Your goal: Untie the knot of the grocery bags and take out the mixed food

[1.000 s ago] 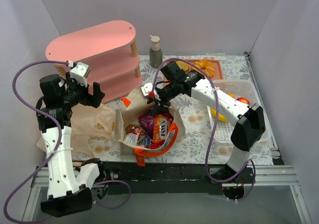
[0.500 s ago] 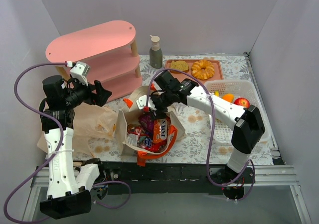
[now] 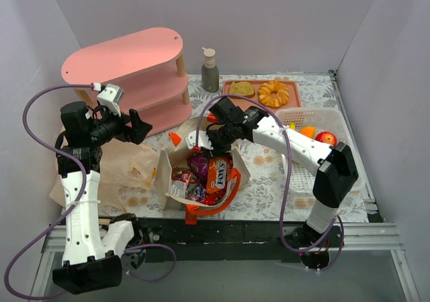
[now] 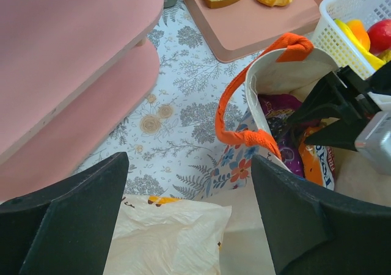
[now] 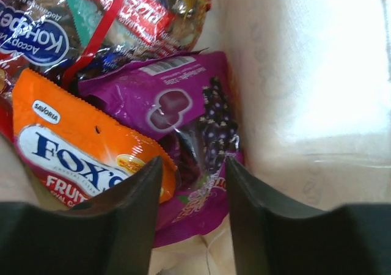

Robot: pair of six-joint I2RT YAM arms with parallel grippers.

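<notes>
Right gripper (image 5: 192, 165) inside cream canvas tote with orange handles (image 4: 278, 73), near centre of desk (image 3: 269, 168); jaws apart, astride shiny purple snack packet (image 5: 183, 104). Pinch packet edge alone, lift straight, clear of orange packet (image 5: 73, 140). Left gripper (image 4: 189, 165) jaws wide, empty, over crinkly tan plastic bag (image 4: 165, 232), left.

Floral table (image 3: 265, 181) under tote (image 3: 176, 190), tray (image 3: 293, 101)

The cream tote (image 4: 287, 73) is soft, matt cloth. Inside the tote, the snack packets (image 5: 177, 113) are shiny, crinkly plastic. Left of the tote, the tan bag (image 3: 124, 161) is thin, wrinkly plastic.
</notes>
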